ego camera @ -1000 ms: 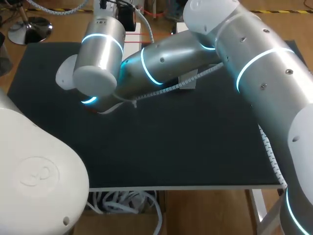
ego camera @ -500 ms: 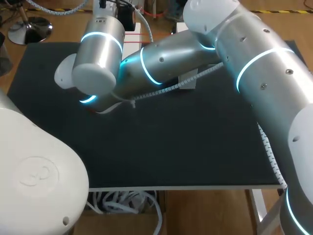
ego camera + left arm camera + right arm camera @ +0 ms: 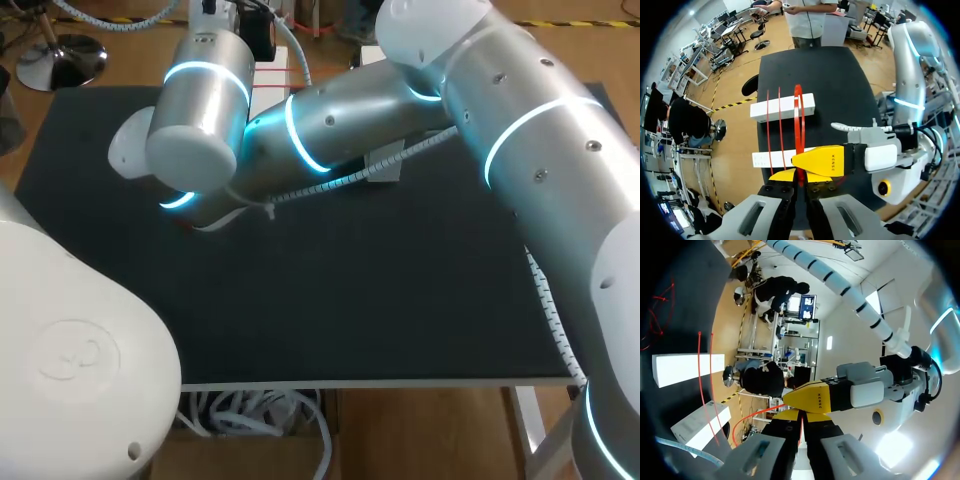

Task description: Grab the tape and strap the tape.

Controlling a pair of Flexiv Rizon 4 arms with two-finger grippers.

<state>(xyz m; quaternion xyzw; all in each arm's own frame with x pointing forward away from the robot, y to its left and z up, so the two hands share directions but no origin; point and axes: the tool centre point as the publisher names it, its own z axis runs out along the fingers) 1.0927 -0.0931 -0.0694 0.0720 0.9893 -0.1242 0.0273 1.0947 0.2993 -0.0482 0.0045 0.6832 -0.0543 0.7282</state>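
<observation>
Gripping the tape (image 3: 798, 115), my left tool (image 3: 800, 176) and right tool (image 3: 801, 416) both clamp it; white box (image 3: 268, 78) upper middle in head view

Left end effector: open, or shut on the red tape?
Shut: the left end effector pinches the red tape between both yellow tips.

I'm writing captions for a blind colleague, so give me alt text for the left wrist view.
The left gripper is shut on a red tape that runs ahead in loops over two white boxes at the edge of the black table. The right gripper sits close beside it, its yellow tip against the same tape.
</observation>
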